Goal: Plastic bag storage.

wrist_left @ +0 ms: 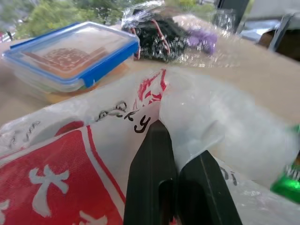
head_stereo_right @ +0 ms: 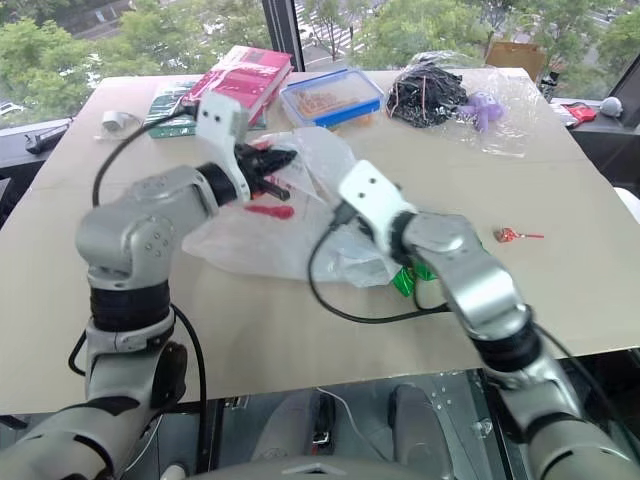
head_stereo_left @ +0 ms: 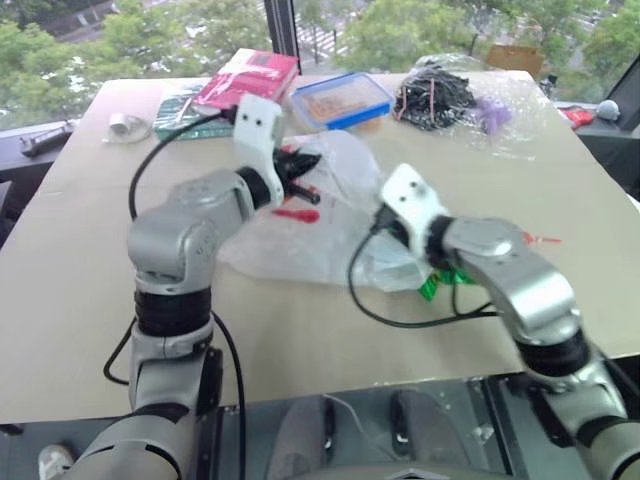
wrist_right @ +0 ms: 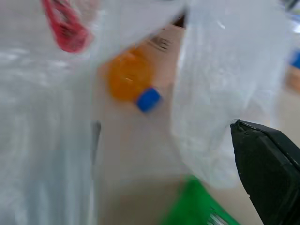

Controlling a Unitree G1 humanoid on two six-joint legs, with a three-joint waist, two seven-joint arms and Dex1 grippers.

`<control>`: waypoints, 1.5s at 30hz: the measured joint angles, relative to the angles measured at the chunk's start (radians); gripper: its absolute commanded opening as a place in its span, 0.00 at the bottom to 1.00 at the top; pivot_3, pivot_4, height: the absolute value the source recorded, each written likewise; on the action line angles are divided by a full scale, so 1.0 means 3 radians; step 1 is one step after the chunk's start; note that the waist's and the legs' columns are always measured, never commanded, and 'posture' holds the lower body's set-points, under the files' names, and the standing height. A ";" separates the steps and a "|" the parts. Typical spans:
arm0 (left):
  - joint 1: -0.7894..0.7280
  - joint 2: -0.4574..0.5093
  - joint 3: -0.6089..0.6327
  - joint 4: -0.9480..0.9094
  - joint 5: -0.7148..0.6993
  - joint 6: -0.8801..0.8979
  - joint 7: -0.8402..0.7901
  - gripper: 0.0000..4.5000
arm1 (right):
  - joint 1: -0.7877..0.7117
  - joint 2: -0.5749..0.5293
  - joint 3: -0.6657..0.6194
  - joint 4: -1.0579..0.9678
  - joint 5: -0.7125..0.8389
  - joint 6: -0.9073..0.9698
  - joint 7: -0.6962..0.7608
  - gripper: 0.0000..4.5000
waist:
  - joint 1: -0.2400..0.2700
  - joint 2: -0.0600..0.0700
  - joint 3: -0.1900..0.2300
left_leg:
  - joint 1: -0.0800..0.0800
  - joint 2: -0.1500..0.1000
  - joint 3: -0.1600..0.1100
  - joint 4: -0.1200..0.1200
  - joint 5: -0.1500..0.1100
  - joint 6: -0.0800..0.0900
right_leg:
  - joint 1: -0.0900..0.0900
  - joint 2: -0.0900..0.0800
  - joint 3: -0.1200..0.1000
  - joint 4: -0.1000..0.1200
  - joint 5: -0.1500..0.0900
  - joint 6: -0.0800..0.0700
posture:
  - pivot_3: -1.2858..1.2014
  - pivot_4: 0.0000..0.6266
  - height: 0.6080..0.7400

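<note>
The plastic bag [head_stereo_left: 335, 225], thin white with red print, lies crumpled in the middle of the table, with one part pulled up. My left gripper [head_stereo_left: 303, 168] is shut on that raised part; in the left wrist view its two black fingers [wrist_left: 154, 183] press together with the printed film [wrist_left: 70, 173] bunched around them. My right gripper [head_stereo_left: 390, 232] sits low against the bag's right side, mostly hidden by its white wrist block. One of its fingers [wrist_right: 267, 173] stands far off to the side with nothing against it, so it is open.
A shiny green packet [head_stereo_left: 440, 283] lies under my right wrist. Something orange with a blue cap [wrist_right: 129, 77] shows past the bag. Further back are a blue-lidded box [head_stereo_left: 343, 100], a red box [head_stereo_left: 248, 78] and bagged black cables [head_stereo_left: 440, 95]. A red sweet [head_stereo_left: 540, 240] lies at the right.
</note>
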 measured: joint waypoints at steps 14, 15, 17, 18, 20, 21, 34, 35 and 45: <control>-0.0384 0.0448 -0.0392 0.0781 0.0418 -0.0790 -0.0506 0.00 | -0.1067 0.0927 0.0245 0.2267 -0.0528 -0.1352 -0.0412 0.99 | -0.0024 -0.0001 0.0001 | -0.0005 -0.0001 0.0001 -0.0010 0.0002 -0.0005 | -0.0005 -0.0005 -0.0001 -0.0005 0.0000 -0.0001 | 0.52 0.24 1.00; -0.0378 0.0480 -0.0411 0.0776 0.0408 -0.0795 -0.0584 0.00 | -0.1048 0.0840 0.0231 0.2217 -0.0571 -0.1335 -0.0439 0.99 | -0.0024 0.0000 0.0001 | -0.0006 -0.0002 0.0002 -0.0011 0.0002 -0.0005 | -0.0006 -0.0006 -0.0001 -0.0005 0.0000 -0.0001 | 0.52 0.24 1.00; -0.0316 0.0547 -0.0411 0.0694 0.0348 -0.0755 -0.0723 0.00 | -0.0923 0.0652 0.0223 0.1967 -0.0658 -0.1223 -0.0466 0.99 | -0.0020 -0.0001 0.0001 | -0.0008 -0.0001 0.0001 -0.0011 0.0001 -0.0005 | -0.0006 -0.0007 -0.0001 -0.0005 0.0000 -0.0001 | 0.52 0.24 1.00; -0.0222 0.0609 -0.0412 0.0556 0.0283 -0.0701 -0.0821 0.00 | -0.0782 0.0489 0.0167 0.1756 -0.0709 -0.1113 -0.0483 0.99 | -0.0016 0.0000 0.0001 | -0.0009 0.0000 0.0000 -0.0011 0.0001 -0.0004 | -0.0005 -0.0011 -0.0002 -0.0003 0.0000 -0.0001 | 0.52 0.24 1.00; -0.0082 0.0636 -0.0412 0.0330 0.0190 -0.0604 -0.0903 0.00 | -0.0507 0.0191 0.0032 0.1420 -0.0834 -0.0850 -0.0560 0.99 | 0.0004 -0.0001 0.0001 | -0.0015 0.0000 -0.0004 -0.0011 0.0001 -0.0004 | -0.0006 -0.0014 -0.0005 -0.0004 0.0000 0.0000 | 0.52 0.24 1.00; -0.0044 0.0629 -0.0412 0.0277 0.0171 -0.0565 -0.0904 0.00 | -0.0409 0.0103 -0.0033 0.1321 -0.0875 -0.0751 -0.0598 0.99 | 0.0009 0.0000 0.0001 | -0.0018 0.0000 -0.0004 -0.0009 0.0001 -0.0004 | -0.0009 -0.0015 -0.0005 -0.0005 0.0000 0.0000 | 0.52 0.24 1.00; -0.0169 0.0513 -0.0344 0.0161 -0.0258 0.0173 -0.0808 0.26 | -0.0104 0.0009 -0.0694 0.0135 -0.0539 -0.0007 -0.0446 1.00 | -0.0029 0.0000 0.0001 | -0.0024 0.0001 0.0006 -0.0003 0.0001 -0.0001 | -0.0023 -0.0002 0.0006 -0.0001 0.0000 0.0000 | 0.52 0.24 1.00; -0.0177 0.0529 -0.0332 0.0028 -0.0364 0.0325 -0.0827 0.41 | -0.0066 -0.0052 -0.0744 -0.0093 -0.0379 0.0076 -0.0301 1.00 | -0.0022 0.0000 0.0001 | -0.0028 0.0003 0.0003 -0.0003 0.0000 0.0000 | -0.0023 -0.0002 0.0004 -0.0001 0.0000 0.0000 | 0.52 0.24 1.00; -0.0230 0.1063 -0.0607 -0.0670 -0.0597 0.1193 -0.0713 0.74 | 0.0661 -0.1045 -0.1369 -0.1314 0.0437 0.0550 0.0413 1.00 | 0.0057 0.0000 0.0001 | -0.0031 0.0000 -0.0007 0.0004 -0.0005 0.0007 | -0.0021 -0.0004 -0.0005 -0.0004 -0.0001 0.0001 | 0.52 0.24 1.00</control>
